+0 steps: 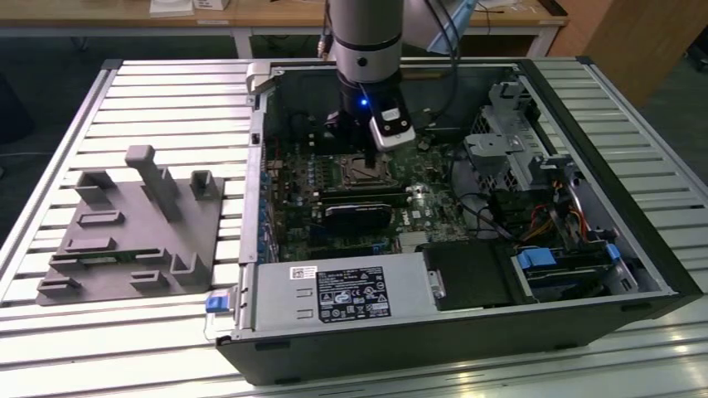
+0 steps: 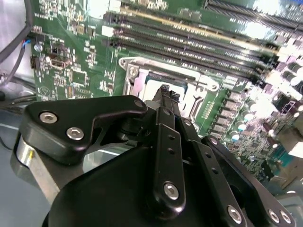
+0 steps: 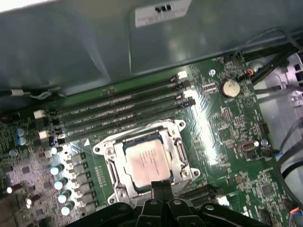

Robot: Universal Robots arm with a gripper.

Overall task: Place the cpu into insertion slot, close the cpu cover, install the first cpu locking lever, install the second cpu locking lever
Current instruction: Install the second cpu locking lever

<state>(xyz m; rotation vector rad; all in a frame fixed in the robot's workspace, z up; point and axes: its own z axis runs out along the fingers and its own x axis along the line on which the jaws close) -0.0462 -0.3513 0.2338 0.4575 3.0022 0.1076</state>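
The cpu (image 3: 147,163), a dull silver square, lies flat in the insertion slot (image 1: 360,170) on the green board. The cpu cover (image 3: 177,153), a thin silver frame, lies down around the chip, whose top shows through its window. My gripper (image 3: 158,185) hangs just above the slot's edge, its tips over the rim of the cover. In the second wrist view the gripper (image 2: 168,92) shows two thin black fingers pressed together, shut with nothing between them, in front of the cpu (image 2: 154,87) and the cpu cover (image 2: 135,80). I cannot tell how the locking levers stand.
Long black memory slots (image 3: 118,111) run beside the socket, with a coin battery (image 3: 230,88) and capacitors (image 3: 59,184) nearby. The open case holds a power supply (image 1: 343,294), and a drive cage with cables (image 1: 520,149). A grey fixture (image 1: 133,228) sits on the table at the exterior view's left.
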